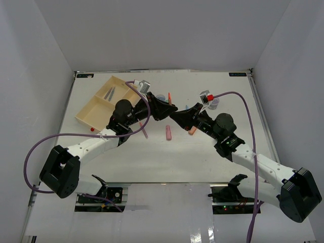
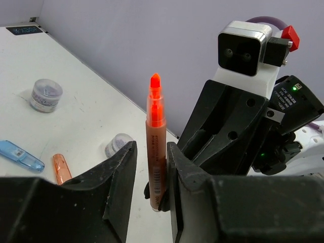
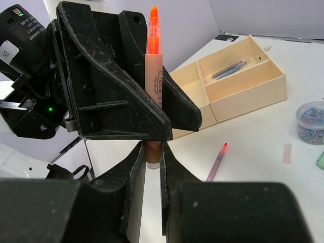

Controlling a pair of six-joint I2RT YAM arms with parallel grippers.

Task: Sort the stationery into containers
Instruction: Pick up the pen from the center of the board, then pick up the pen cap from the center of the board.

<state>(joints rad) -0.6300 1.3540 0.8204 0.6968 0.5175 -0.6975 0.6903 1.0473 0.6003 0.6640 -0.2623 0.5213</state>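
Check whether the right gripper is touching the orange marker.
Touching. The right wrist view shows the lower end of the orange marker pinched between the fingers of the right gripper, with no gap on either side.

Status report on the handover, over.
Right gripper shut on orange marker, low end. Left gripper flanks its barrel, grip unclear. Tray path looks clear.

tray (image 1: 85,116) left of upright marker (image 2: 155,152); pens (image 1: 110,92) seemingly in its far compartment.

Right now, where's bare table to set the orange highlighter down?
Free: table strip between pink marker and the near edge; right side beyond right arm. Crowded: centre, around the jars and the jaws at the orange highlighter.
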